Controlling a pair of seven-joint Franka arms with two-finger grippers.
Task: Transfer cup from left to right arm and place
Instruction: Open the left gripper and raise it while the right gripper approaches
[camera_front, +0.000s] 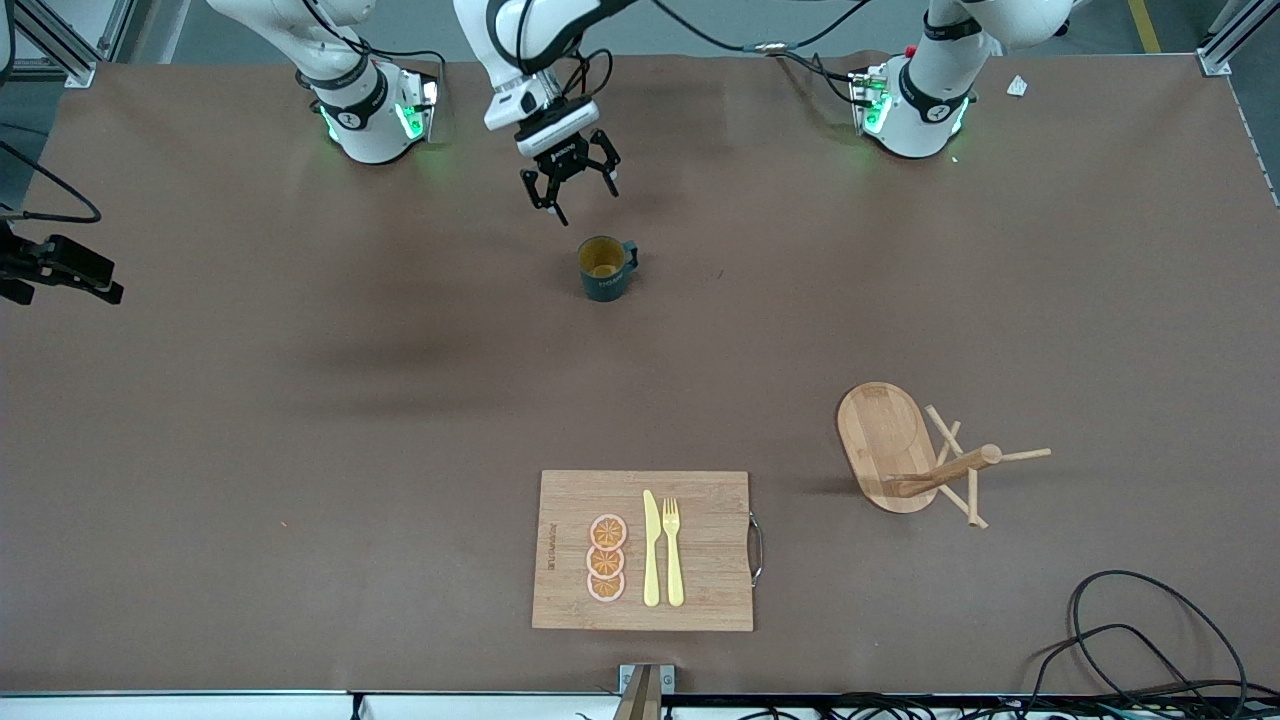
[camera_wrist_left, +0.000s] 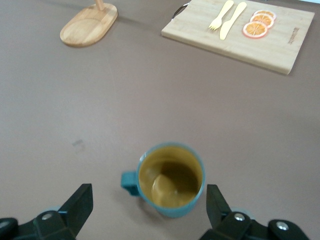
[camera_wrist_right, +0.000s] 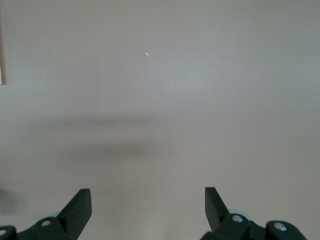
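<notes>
The cup (camera_front: 605, 268) is a dark teal mug with a mustard-yellow inside. It stands upright on the brown table, handle toward the left arm's end. My left gripper (camera_front: 568, 187) is open and empty, hovering over the table just beside the cup on the robots' side. In the left wrist view the cup (camera_wrist_left: 171, 179) sits below and between the spread fingers of the left gripper (camera_wrist_left: 148, 190), untouched. My right gripper (camera_front: 100, 282) is open and empty, up in the air at the right arm's end of the table. The right wrist view shows the right gripper (camera_wrist_right: 147, 191) over bare table.
A wooden cutting board (camera_front: 710, 500) lies near the front camera with three orange slices (camera_front: 606, 558), a yellow knife (camera_front: 651, 548) and a fork (camera_front: 672, 550). A wooden peg rack (camera_front: 885, 440) stands toward the left arm's end. Cables (camera_front: 1150, 640) lie at the table's near corner.
</notes>
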